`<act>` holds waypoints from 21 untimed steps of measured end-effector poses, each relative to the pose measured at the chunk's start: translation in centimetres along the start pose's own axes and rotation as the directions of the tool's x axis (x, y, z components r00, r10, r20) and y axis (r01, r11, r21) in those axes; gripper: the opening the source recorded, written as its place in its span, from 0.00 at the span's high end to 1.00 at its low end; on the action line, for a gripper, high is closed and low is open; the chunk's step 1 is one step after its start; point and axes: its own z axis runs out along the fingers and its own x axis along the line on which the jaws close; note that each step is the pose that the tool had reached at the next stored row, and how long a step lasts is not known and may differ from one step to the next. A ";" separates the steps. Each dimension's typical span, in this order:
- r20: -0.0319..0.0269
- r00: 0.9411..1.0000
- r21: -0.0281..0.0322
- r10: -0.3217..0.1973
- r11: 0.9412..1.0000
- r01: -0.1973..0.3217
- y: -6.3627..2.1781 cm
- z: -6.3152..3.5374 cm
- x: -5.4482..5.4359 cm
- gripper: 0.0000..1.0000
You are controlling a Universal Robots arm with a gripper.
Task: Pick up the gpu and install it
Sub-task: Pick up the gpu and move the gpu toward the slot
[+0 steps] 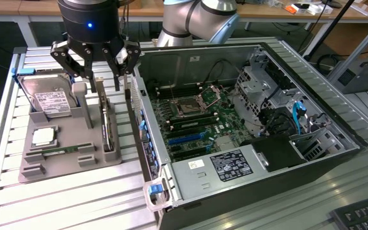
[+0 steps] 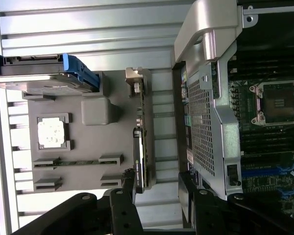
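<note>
Fingers [image 1: 74,61] stand spread wide apart with nothing between them, and the gripper [image 1: 101,79] hangs pointing straight down over the grey holder [image 1: 75,163] that sits on the slatted surface [image 1: 75,206]. The gpu [image 1: 107,125] lies directly under it. The card stands on its long edge in a slot along the holder's side nearest the computer case [image 1: 190,57], just beside that case's outer wall and parallel to it. Its long axis runs toward the near edge of the exterior view, and the fingertips hang over its nearer part, close above; I cannot tell whether any of them touches it. In the wrist view the gpu [image 2: 139,147] shows edge-on, with its silver bracket [image 2: 133,81] at the end away from the fingers [image 2: 120,210]. The card's line sits closer to one finger than to the other, so I judge the gripper [image 2: 157,208] straddles it off-centre rather than squarely. The arm [image 1: 200,19] reaches in from the back of the exterior view, wrist vertical. The hard drive [image 1: 50,98], the processor [image 1: 43,136] and the RAM stick [image 1: 59,150] sit in the same holder, on the side away from the case. The motherboard [image 1: 190,120] lies exposed inside the open case.
</note>
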 end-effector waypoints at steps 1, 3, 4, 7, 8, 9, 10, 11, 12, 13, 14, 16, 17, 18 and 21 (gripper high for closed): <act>0.000 1.000 0.000 0.000 1.000 0.000 0.00 0.01 0.0 0.52; 0.000 1.000 0.000 0.000 1.000 0.000 0.00 0.05 0.0 0.52; 0.000 1.000 0.000 0.000 1.000 0.000 0.00 0.06 0.0 0.52; 0.000 1.000 0.000 0.000 1.000 0.000 0.00 0.12 0.0 0.52; 0.000 1.000 0.000 0.000 1.000 0.000 -0.01 0.13 0.0 0.52; 0.000 1.000 0.000 0.000 1.000 0.000 -0.01 0.15 0.0 0.52; 0.000 1.000 0.000 0.000 1.000 0.000 -0.01 0.19 0.0 0.52; 0.000 1.000 0.000 0.000 1.000 0.000 -0.01 0.22 0.0 0.52; 0.000 1.000 0.000 0.000 1.000 0.000 -0.01 0.24 0.0 0.52; 0.000 1.000 0.000 0.000 1.000 0.000 -0.01 0.27 0.0 0.52; 0.000 1.000 0.000 0.000 1.000 0.000 -0.01 0.29 0.0 0.52; 0.000 1.000 0.000 0.000 1.000 0.000 -0.02 0.39 0.0 0.52; 0.000 1.000 0.000 0.000 1.000 0.000 -0.02 0.45 0.0 0.52; 0.000 1.000 0.000 0.000 1.000 0.000 -0.02 0.50 0.0 0.52; 0.000 1.000 0.000 0.000 1.000 0.000 -0.03 0.71 0.0 0.52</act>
